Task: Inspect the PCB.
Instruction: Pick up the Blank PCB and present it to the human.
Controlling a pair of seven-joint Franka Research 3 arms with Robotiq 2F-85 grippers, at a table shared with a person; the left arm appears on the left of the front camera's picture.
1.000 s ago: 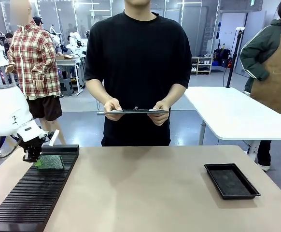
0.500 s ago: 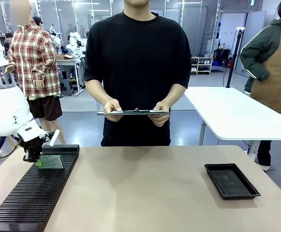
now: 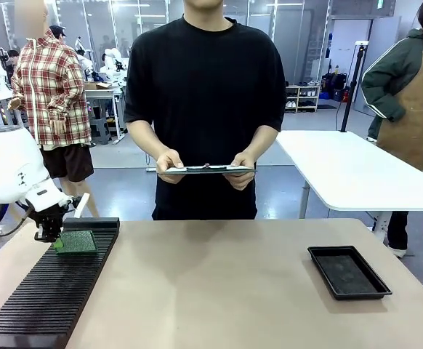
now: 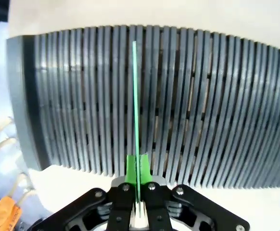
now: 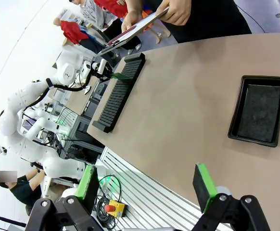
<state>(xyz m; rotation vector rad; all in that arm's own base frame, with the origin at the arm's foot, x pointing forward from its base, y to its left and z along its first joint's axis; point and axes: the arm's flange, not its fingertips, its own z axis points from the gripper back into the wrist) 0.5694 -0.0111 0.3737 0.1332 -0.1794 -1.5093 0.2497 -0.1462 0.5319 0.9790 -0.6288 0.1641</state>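
While the tan table [image 3: 219, 291] spreads between us, the person [image 3: 208, 94] at its far side stands waiting with a dark clipboard [image 3: 206, 169] held level in both hands; along the robot's left edge runs the long black slotted rack [image 3: 51, 298], and well apart, toward the right, lies the shallow black tray [image 3: 348, 273], with nothing in it that I can see; at the rack's far end the green PCB [image 3: 75, 242] stands on edge over the slots, pinched at one edge between the closed green pads of the left gripper [image 4: 137, 166]; whether its lower edge sits in a slot or hangs just above, I cannot tell; the right gripper [image 5: 147, 185] hangs back from the table, fingers spread wide, holding nothing; to my eye the task has hardly begun: the board is in the robot's grasp, but it has not yet been brought across to the person, so the inspection itself, and whatever follows, is all left to do.
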